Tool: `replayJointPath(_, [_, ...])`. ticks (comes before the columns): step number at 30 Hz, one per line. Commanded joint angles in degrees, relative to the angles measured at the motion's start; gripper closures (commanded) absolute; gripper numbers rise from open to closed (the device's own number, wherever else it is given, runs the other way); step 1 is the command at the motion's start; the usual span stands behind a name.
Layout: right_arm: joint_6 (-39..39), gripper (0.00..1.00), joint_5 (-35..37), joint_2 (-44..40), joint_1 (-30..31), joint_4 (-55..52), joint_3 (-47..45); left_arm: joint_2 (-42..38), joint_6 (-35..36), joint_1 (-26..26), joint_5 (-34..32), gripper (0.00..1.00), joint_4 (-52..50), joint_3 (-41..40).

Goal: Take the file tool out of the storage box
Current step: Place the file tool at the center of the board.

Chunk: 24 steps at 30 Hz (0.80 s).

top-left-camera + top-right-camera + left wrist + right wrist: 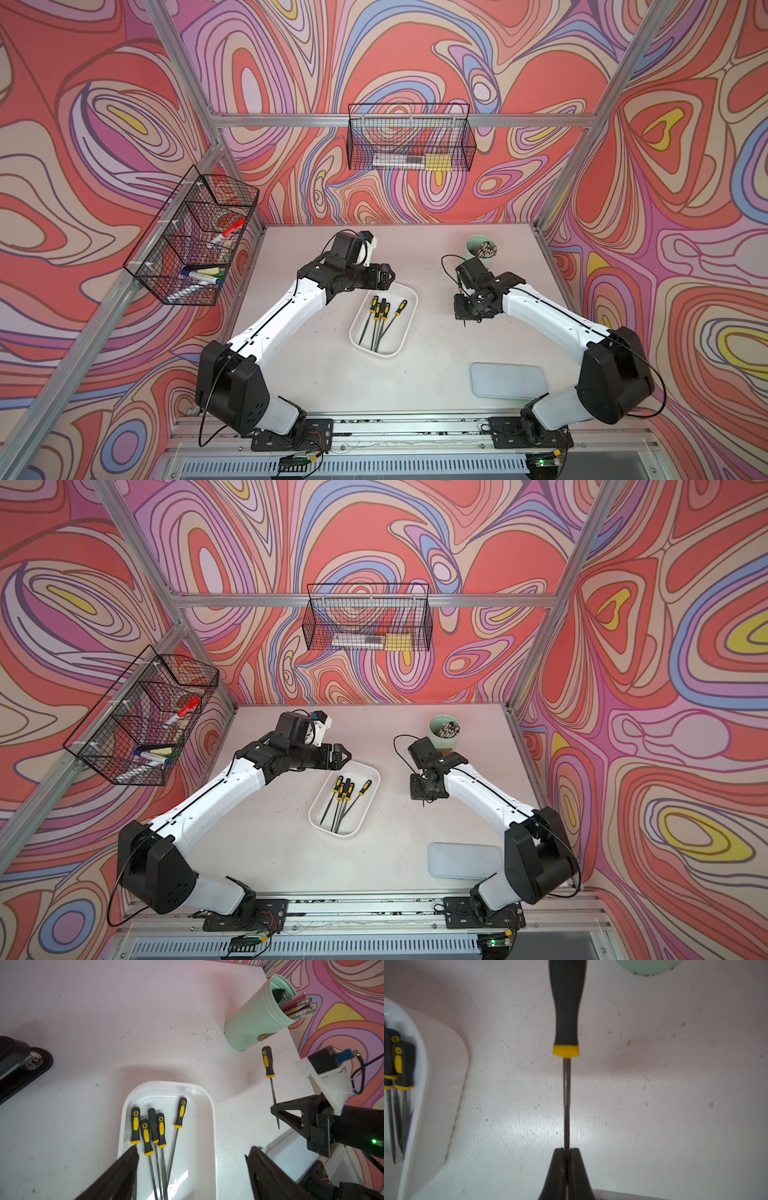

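Right of the box (402, 328) in both top views, over bare surface (436, 357), the right hand (566, 1150) pinches a file (566, 1012) by its shaft, held clear, seemingly for setting down. The left hand (193, 1150) gapes empty above the other files (153, 1126).

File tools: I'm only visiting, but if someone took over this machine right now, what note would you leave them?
Right gripper: shut on the metal shaft of one file, outside the storage box, over the table near the mint cup.
Left gripper: open, empty, poised over the box's handle end.
Five files lie in the box; the lid lies aside.
Done: one file is out.
Left: probably set it down, then decide whether others should follow.
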Motion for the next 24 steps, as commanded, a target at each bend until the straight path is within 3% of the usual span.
replayJointPath(1, [-0.3, 1.0, 1.6, 2.7, 0.2, -0.4, -1.4, -0.9, 1.7, 0.0, -3.1, 0.03, -0.8, -1.6])
replayJointPath(13, [-0.9, 1.0, -3.4, 8.8, -2.1, 3.8, -5.2, -2.1, 1.5, -0.2, -3.1, 0.01, 0.8, -4.6])
replayJointPath(24, [-1.5, 1.0, -2.8, 12.3, -3.4, 3.2, -4.2, -0.7, 1.7, -0.2, -4.0, 0.01, 0.6, -4.6])
